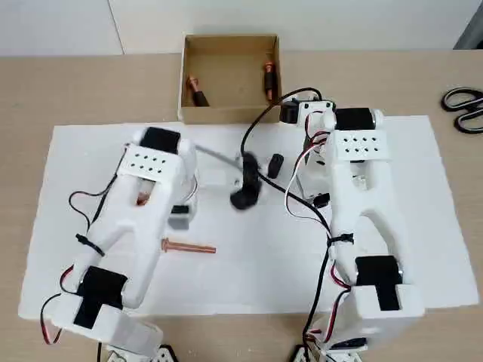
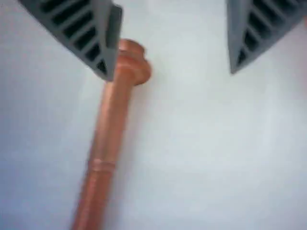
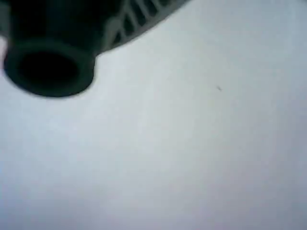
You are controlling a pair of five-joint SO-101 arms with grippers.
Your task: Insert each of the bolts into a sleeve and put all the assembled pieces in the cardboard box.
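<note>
I have 3 views. The high camera looks steeply down over the table (image 1: 45,83) from the arms' base side, with the cardboard box (image 1: 230,75) at the far edge. The left wrist camera faces down, close over the white sheet (image 2: 216,158), and shares the copper bolt (image 2: 108,143) with the high view. The right wrist camera sits closer still and shares the black sleeve (image 3: 48,69).

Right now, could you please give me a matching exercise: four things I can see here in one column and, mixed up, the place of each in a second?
1 copper bolt
2 black sleeve
3 scissors
4 assembled pieces

A in the cardboard box
B in the right gripper
C on the bare table
D on the white sheet, at the open left gripper

Pairs: 1-D, 2-B, 3-C, 4-A
</note>
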